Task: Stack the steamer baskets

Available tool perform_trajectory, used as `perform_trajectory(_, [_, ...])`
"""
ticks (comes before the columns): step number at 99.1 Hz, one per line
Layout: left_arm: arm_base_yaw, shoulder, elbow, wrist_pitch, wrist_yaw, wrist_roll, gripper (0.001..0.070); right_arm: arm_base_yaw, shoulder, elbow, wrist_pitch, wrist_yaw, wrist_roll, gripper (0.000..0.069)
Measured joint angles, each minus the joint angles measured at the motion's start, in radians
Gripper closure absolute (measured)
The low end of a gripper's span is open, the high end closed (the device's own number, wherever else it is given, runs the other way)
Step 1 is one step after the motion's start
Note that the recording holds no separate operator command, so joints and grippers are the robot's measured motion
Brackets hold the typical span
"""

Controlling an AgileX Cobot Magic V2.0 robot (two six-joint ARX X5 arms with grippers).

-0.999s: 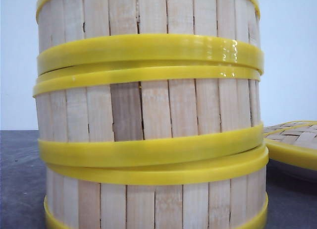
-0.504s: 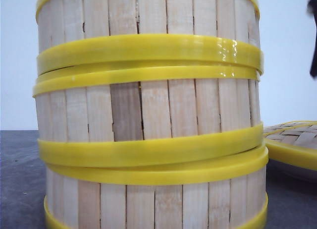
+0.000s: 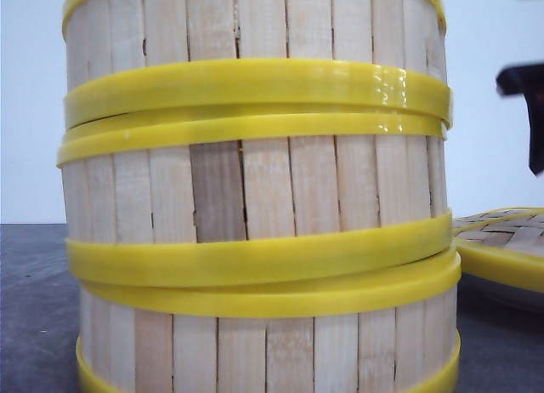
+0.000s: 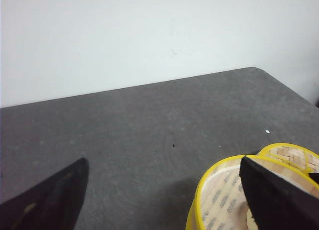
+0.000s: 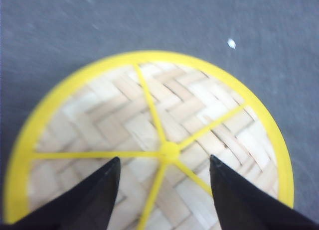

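Three steamer baskets stand stacked and fill the front view: the top one (image 3: 255, 23), the middle one (image 3: 255, 189) and the bottom one (image 3: 255, 350), each of pale slats with yellow bands. In the left wrist view my left gripper (image 4: 162, 163) is open and holds nothing, and the stack's top basket (image 4: 219, 200) lies under its one finger (image 4: 274, 200). My right gripper (image 5: 164, 159) is open above the woven lid (image 5: 149, 120), its fingertips on either side of the lid's yellow hub, apart from it.
The woven lid (image 3: 506, 240) with a yellow rim lies on the dark grey table (image 4: 149, 120) just right of the stack. A dark part of the right arm (image 3: 531, 112) hangs above it. The table's far edge (image 4: 124, 85) meets a white wall.
A dark part of the right arm has come into the front view at the upper right and moved further left. The stack and the lid have not moved.
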Motion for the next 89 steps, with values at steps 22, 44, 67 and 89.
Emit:
perform_trajectory(22, [0.0, 0.0, 0.0, 0.0, 0.0, -0.003, 0.0121, -0.05, 0.085, -0.004, 0.058, -0.05, 0.032, 0.0344])
perform_trajectory(44, [0.0, 0.0, 0.0, -0.005, 0.0, -0.003, 0.0121, -0.082, 0.115, -0.004, 0.058, -0.053, 0.062, 0.0344])
perform_trajectory(67, [0.0, 0.0, 0.0, -0.005, 0.0, 0.013, 0.0121, -0.111, 0.161, 0.005, 0.077, -0.071, 0.078, 0.0344])
perform_trajectory(89, [0.0, 0.0, 0.0, -0.005, 0.0, 0.032, 0.0121, -0.135, 0.222, 0.029, 0.079, -0.12, 0.107, 0.045])
